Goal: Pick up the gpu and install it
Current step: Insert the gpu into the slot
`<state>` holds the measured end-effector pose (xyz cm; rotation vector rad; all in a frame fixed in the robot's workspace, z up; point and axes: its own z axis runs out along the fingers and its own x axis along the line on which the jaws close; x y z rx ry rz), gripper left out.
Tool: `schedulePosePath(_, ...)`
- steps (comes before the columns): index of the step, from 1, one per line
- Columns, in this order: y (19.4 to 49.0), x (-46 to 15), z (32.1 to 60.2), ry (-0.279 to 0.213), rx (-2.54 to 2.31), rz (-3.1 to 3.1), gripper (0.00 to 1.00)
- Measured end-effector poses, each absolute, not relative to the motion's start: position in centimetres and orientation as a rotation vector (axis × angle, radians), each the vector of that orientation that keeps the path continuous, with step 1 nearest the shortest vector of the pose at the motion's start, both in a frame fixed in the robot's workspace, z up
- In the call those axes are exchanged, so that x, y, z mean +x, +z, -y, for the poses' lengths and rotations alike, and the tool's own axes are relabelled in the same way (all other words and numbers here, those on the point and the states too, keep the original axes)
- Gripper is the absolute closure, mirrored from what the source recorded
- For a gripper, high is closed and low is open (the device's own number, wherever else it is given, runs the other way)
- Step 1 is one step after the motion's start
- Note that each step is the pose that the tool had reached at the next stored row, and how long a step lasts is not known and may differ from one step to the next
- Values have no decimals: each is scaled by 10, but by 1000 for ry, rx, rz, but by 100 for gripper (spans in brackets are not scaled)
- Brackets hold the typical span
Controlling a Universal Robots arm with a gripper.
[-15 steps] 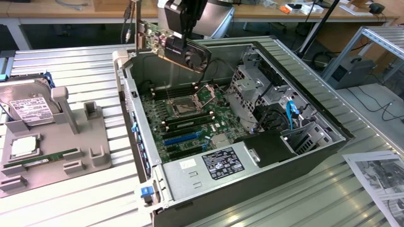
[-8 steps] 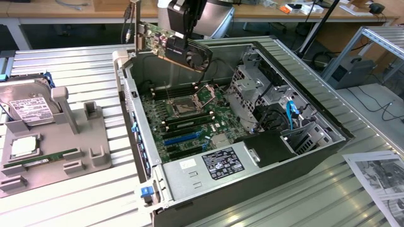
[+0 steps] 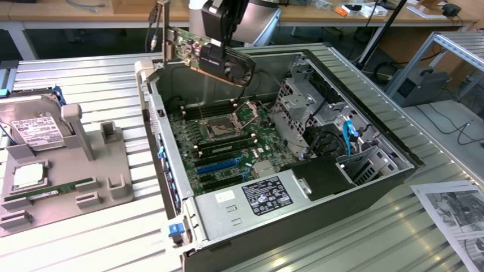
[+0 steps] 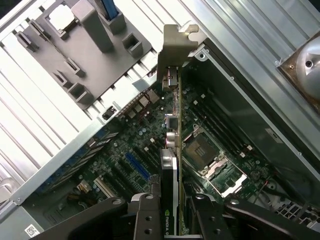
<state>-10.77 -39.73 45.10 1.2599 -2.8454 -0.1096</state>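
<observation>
gpu (image 3: pixel 226 62): black card w/ silver bracket at one end, lifted, tilted, above motherboard of open case.

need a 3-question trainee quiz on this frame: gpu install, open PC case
1. True or false: the gpu is already seated in a motherboard slot.
2. What does the pincer grip? A) a screwdriver B) the gpu C) nothing
3. In the exterior view, on which side of the computer case does the grey parts holder with the hard drive stand?

Key:
1. False. It hangs above the open case.
2. B
3. The exterior view's left.
</observation>
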Motion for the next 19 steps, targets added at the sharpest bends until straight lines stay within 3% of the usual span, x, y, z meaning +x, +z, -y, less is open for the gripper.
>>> schedulePosePath(19, 449, -103, 397, -96, 1270, 2864, 73)
